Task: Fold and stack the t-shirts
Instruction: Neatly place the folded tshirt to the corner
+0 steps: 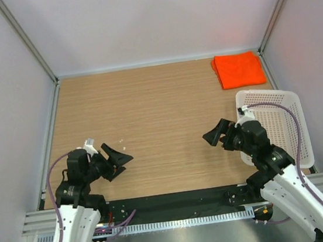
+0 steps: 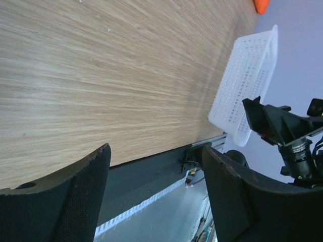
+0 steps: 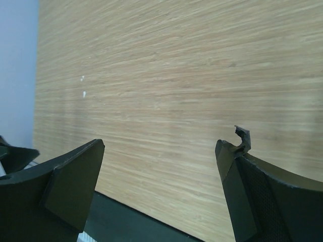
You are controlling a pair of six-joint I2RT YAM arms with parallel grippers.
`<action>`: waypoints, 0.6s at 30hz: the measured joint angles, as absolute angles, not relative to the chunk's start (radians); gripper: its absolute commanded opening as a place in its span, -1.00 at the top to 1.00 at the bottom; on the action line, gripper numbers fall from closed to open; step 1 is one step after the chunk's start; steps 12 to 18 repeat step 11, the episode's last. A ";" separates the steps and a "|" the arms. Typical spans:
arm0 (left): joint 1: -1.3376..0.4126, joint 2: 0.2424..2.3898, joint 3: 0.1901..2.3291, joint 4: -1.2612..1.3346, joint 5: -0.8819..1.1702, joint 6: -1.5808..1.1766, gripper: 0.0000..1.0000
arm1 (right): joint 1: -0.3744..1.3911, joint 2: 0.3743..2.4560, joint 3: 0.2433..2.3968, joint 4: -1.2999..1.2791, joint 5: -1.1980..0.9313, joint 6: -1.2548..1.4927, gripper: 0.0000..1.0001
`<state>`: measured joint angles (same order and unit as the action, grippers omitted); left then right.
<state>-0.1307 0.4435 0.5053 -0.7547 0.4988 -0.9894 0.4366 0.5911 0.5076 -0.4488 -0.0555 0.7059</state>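
Wood bench point(image 1: 149, 116) | t-shirt point(image 1: 238, 69) folded, far right corner | basket point(image 1: 267, 91) empty | left pincer point(image 1: 121, 163), right pincer point(image 1: 215, 134) wide open, holding nothing | seemingly finished

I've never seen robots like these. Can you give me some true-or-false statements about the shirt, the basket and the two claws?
1. The orange t-shirt lies folded in the far right corner of the table. True.
2. The t-shirt is inside the white basket. False: it lies on the table, beyond the basket.
3. The left gripper holds the t-shirt. False: it is open and empty.
4. The right gripper is open. True.
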 measured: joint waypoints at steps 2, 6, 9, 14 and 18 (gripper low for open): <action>-0.131 0.382 0.456 -0.733 0.521 -1.018 -0.50 | 0.437 0.482 0.471 -0.480 -0.065 0.746 -1.00; -0.131 0.239 0.368 -0.706 0.561 -1.077 -0.53 | 0.437 0.324 0.380 -0.551 -0.096 0.829 -0.99; -0.131 0.126 0.317 -0.687 0.593 -1.129 -0.54 | 0.437 0.210 0.305 -0.604 -0.124 0.884 -0.99; -0.131 0.051 0.276 -0.667 0.617 -1.171 -0.56 | 0.437 0.140 0.274 -0.632 -0.140 0.912 -0.99; -0.131 0.051 0.276 -0.667 0.617 -1.171 -0.56 | 0.437 0.140 0.274 -0.632 -0.140 0.912 -0.99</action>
